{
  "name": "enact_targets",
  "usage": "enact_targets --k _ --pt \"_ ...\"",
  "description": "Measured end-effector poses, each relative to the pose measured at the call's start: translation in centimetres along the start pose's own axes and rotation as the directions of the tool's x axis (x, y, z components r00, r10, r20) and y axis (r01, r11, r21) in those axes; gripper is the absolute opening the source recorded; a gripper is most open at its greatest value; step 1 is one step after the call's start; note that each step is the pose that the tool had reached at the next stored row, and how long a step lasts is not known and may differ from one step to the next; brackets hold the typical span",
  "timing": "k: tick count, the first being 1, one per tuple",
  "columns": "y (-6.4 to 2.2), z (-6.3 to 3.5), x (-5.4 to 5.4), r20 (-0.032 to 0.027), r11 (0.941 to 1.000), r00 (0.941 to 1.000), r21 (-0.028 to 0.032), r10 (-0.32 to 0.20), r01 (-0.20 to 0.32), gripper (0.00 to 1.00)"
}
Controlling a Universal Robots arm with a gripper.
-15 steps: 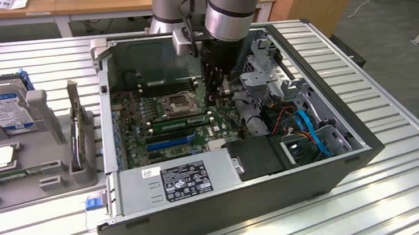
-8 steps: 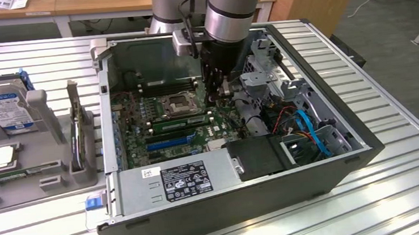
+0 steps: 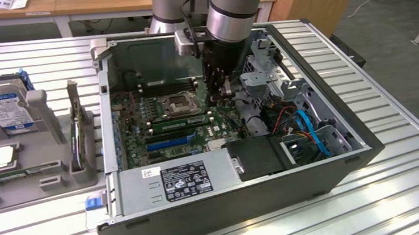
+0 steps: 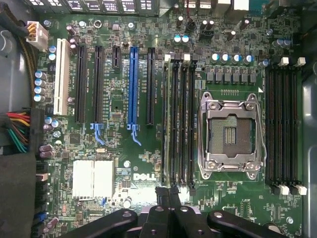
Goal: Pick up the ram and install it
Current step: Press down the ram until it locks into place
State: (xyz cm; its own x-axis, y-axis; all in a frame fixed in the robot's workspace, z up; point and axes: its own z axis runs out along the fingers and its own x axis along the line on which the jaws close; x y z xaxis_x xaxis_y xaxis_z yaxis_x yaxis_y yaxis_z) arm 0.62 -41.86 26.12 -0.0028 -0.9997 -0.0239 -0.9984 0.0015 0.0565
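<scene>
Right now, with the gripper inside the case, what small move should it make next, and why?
Probably a short press straight down. The ram already stands in a slot on the motherboard, and the shut gripper holds nothing and hangs near that stick's end. Whether the stick is fully seated I cannot tell.

Upright arm, tool fingers together

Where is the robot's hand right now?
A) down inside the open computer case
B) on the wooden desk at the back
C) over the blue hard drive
A: the gripper hangs down inside the computer case, just above the motherboard. The hard drive sits apart, on the exterior view's left.
</scene>
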Motion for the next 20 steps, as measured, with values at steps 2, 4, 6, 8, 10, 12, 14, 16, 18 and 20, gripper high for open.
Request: enact_targets --k 2,4,6,8,10,12,14,16,18,20 --pt "-0.01 0.08 0.0 0.0002 1.0 1.0 0.0001 0.0 0.0 0.1" --pt "-0.01 0.21 0.0 0.0 1.0 1.0 0.0 0.0 0.0 0.1" --pt "-0.03 0.36 0.0 0.0 1.0 1.0 0.0001 0.0 0.0 0.1" --pt "-0.03 0.53 0.0 0.0 1.0 1.0 0.0 0.0 0.0 0.1" --pt "-0.05 0.72 0.0 0.0 1.0 1.0 0.0 0.0 0.0 0.1" --pt "-0.05 0.93 0.0 0.0 1.0 1.0 0.0 0.0 0.0 0.1" --pt "-0.07 1.1 0.0 0.0 1.0 1.0 0.0 0.0 0.0 0.1" --pt "-0.08 1.27 0.0 0.0 1.0 1.0 0.0 0.0 0.0 0.1" --pt "-0.08 1.35 0.0 -0.0002 1.0 1.0 0.0 0.0 0.0 0.1" --pt "-0.08 1.35 0.0 -0.0002 1.0 1.0 -0.0001 0.0 0.0 0.1"
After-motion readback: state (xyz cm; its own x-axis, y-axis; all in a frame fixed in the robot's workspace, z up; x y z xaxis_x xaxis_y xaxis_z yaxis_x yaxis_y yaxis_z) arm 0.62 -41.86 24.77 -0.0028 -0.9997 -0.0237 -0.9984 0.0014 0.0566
